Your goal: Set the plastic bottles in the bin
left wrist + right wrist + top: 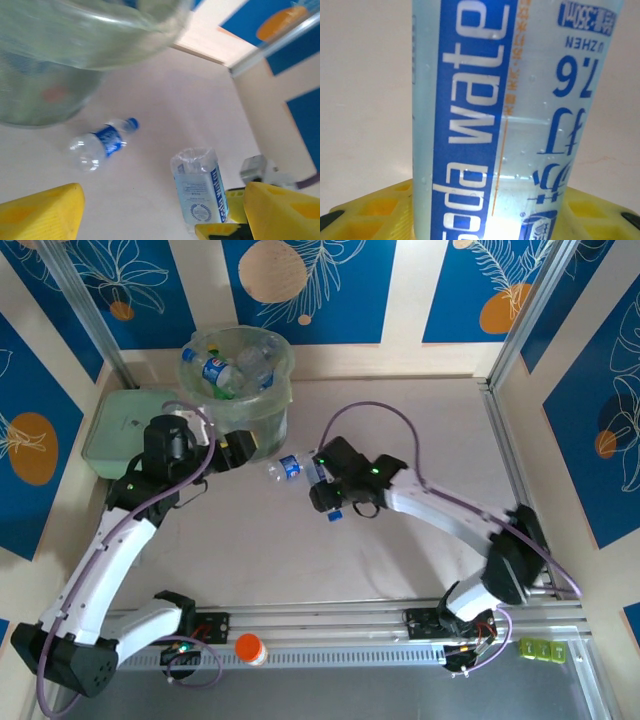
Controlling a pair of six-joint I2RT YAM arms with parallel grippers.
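The bin (pixel 270 410), a round pale green bucket, stands at the back left with several plastic bottles (pixel 232 370) inside it. My left gripper (pixel 238 448) hangs open beside the bin's front wall, its yellow fingers (pixel 42 212) spread wide with nothing between them. A clear bottle with a blue label (pixel 286 468) lies on the table just right of it, and it also shows in the left wrist view (pixel 100 145). My right gripper (pixel 322 490) is shut on a pale blue soda water bottle (pixel 510 115), whose blue cap (pixel 334 514) points toward the near edge. The left wrist view shows that held bottle (pixel 199 185) base-first.
A flat green lidded box (pixel 120 425) lies left of the bin. An orange-capped white item (pixel 250 648) sits on the metal rail (pixel 330 625) at the near edge. Patterned walls close off the back and both sides.
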